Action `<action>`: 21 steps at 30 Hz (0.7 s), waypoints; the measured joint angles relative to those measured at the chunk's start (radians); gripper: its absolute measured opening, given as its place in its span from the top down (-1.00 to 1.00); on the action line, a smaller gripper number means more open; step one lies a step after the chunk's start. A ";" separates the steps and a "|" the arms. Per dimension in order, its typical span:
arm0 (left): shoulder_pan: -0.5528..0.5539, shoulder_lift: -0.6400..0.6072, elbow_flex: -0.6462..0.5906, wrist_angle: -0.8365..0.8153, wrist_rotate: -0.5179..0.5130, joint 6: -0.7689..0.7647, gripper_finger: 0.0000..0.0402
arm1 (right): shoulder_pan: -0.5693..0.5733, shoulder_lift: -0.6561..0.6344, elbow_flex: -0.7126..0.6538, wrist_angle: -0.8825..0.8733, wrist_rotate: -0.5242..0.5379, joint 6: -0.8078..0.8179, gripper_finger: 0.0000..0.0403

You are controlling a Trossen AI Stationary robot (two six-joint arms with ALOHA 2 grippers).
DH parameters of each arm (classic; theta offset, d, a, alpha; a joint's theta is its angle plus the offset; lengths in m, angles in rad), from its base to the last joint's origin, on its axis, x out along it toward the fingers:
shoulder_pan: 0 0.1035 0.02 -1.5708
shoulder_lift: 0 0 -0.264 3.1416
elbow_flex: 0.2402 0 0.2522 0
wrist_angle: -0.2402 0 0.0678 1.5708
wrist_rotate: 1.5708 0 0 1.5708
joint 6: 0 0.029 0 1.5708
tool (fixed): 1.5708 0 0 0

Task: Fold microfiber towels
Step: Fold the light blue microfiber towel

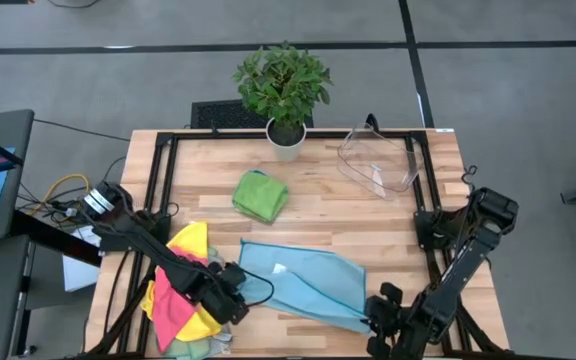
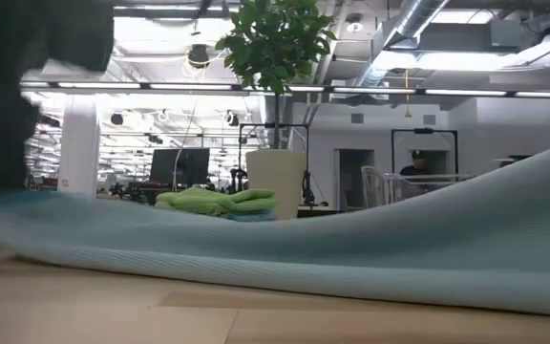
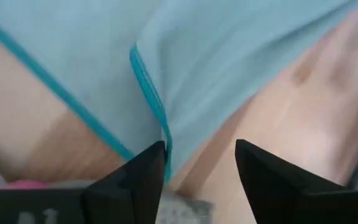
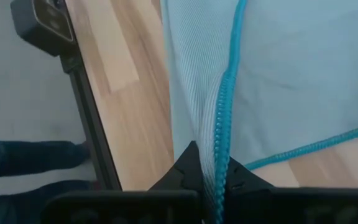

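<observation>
At the near edge of the light wooden slatted table (image 1: 318, 195), the right hand (image 4: 211, 180) pinches the stitched teal hem of the pale teal microfiber towel (image 1: 303, 278), fingers pressed together on the cloth. The left hand (image 3: 199, 163) sits at the towel's other near corner with its fingers spread, the hem lying beside one finger and not gripped. Just beside it lies a heap of pink and yellow towels (image 1: 183, 290). Farther back rests a folded bright green towel (image 1: 260, 194), then a clear plastic bin (image 1: 380, 158) and a potted green plant (image 1: 283, 90).
</observation>
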 joint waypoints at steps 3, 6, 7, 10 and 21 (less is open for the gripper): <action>0.018 -0.086 0.000 -0.013 -0.059 0.058 0.06 | 0.014 0.000 0.000 -0.005 -0.001 0.000 0.87; 0.023 -0.149 0.001 -0.010 -0.080 0.145 0.07 | 0.029 0.000 0.000 -0.012 0.000 0.008 0.88; 0.023 -0.161 0.001 -0.010 -0.083 0.171 0.08 | 0.034 0.000 0.000 -0.011 0.001 0.010 0.88; 0.045 -0.174 0.001 0.030 -0.165 0.259 0.09 | 0.045 0.000 0.000 -0.011 0.002 0.010 0.90; 0.378 0.028 0.034 0.429 0.147 0.856 0.05 | 0.044 0.000 0.000 -0.011 0.001 0.033 0.87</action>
